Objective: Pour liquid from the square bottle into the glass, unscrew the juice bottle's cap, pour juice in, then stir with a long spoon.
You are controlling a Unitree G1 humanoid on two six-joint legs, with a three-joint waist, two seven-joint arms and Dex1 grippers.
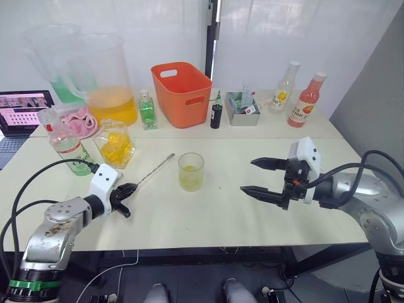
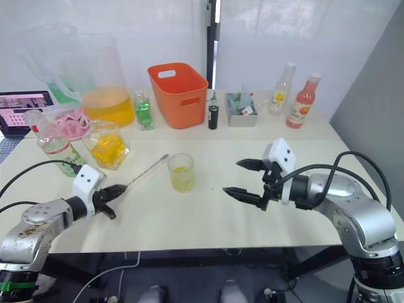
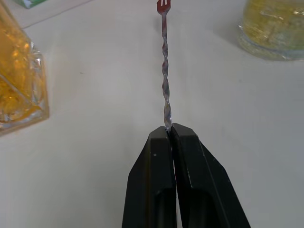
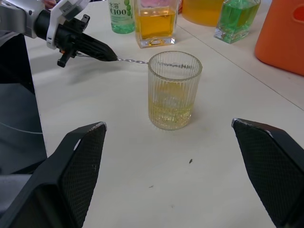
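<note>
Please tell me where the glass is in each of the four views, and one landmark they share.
Left eye: the glass at table centre.
Right eye: centre, slightly left.
Left wrist: upper right corner, cut off.
Right wrist: upper centre.
Shared landmark: the long spoon beside it.

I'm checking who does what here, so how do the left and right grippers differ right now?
The left gripper is shut on the long spoon at one end; the right gripper is open and holds nothing. The left sits near the square bottle; the right sits on the far side of the glass. Both have black fingers.
</note>
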